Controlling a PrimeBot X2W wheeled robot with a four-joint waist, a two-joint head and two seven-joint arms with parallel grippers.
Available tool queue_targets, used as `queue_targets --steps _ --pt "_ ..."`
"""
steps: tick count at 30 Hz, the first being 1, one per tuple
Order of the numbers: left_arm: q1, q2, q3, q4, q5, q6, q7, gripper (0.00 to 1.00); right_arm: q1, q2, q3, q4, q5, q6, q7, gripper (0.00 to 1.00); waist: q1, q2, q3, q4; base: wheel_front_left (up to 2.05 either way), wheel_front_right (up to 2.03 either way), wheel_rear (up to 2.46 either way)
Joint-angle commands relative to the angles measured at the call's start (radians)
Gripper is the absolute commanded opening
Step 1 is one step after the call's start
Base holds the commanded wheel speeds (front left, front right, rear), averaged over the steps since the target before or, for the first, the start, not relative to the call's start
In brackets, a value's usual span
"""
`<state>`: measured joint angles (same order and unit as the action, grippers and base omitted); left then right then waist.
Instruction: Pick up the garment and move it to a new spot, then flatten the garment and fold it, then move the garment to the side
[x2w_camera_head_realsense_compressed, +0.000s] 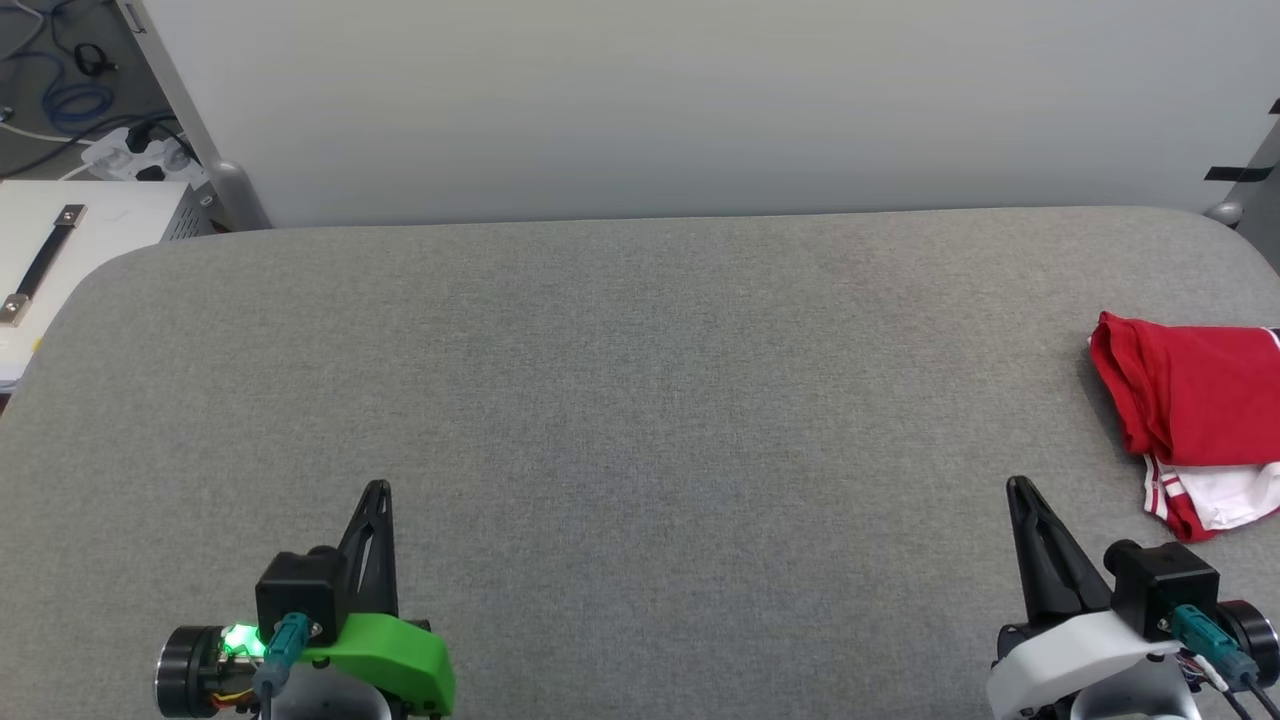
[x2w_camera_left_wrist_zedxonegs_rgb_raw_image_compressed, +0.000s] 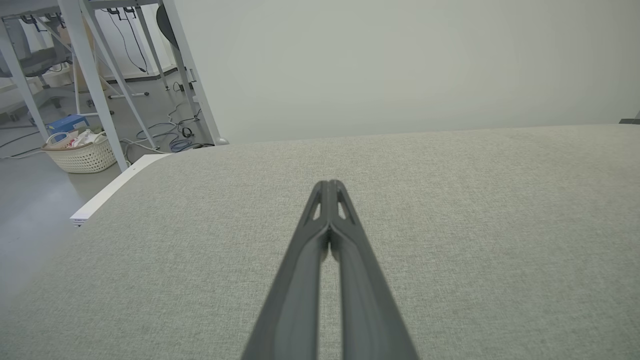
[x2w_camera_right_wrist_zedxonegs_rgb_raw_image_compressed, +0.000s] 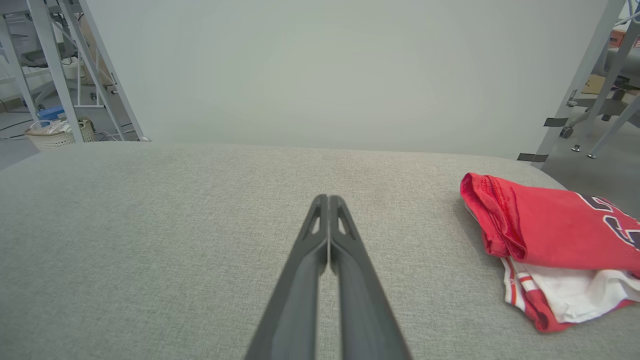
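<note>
- The left gripper (x2w_camera_head_realsense_compressed: 376, 492) sat at the near-left of the grey padded table (x2w_camera_head_realsense_compressed: 640, 380); its fingers were pressed together with nothing between them.
- The right gripper (x2w_camera_head_realsense_compressed: 1021, 488) sat at the near-right; its fingers were likewise clenched and empty.
- The red jersey T-shirt (x2w_camera_head_realsense_compressed: 1190, 395) lay in a folded bundle at the table's right edge, beyond the right gripper and apart from it; a white sleeve with red-and-white striped trim protruded under the red layer; dark numerals partly showed.
- A pale backdrop panel (x2w_camera_head_realsense_compressed: 700, 100) stood behind the far edge.

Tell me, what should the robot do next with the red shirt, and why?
Probably open the right gripper and reach right toward the garment. That gripper is shut and apart from it, the garment lies bunched at the table's right edge, and the left gripper is much farther away.
</note>
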<state>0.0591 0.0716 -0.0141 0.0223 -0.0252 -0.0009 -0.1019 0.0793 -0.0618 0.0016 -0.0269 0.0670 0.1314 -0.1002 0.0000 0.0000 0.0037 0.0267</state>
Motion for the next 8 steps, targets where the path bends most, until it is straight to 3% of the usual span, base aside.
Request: queue_targets --steps 1,8 --pt "-0.021 -0.004 0.005 -0.006 0.009 0.001 0.01 0.0 -0.018 0.005 0.0 0.005 -0.013 0.0 0.009 0.0 0.0 0.0 0.0 -0.001 0.0 0.0 0.0" --pt "-0.027 -0.007 0.006 -0.008 0.011 0.001 0.024 0.0 -0.028 0.006 -0.001 0.009 -0.022 -0.001 0.023 0.0 0.0 0.0 -0.001 -0.005 0.0 0.0 0.0"
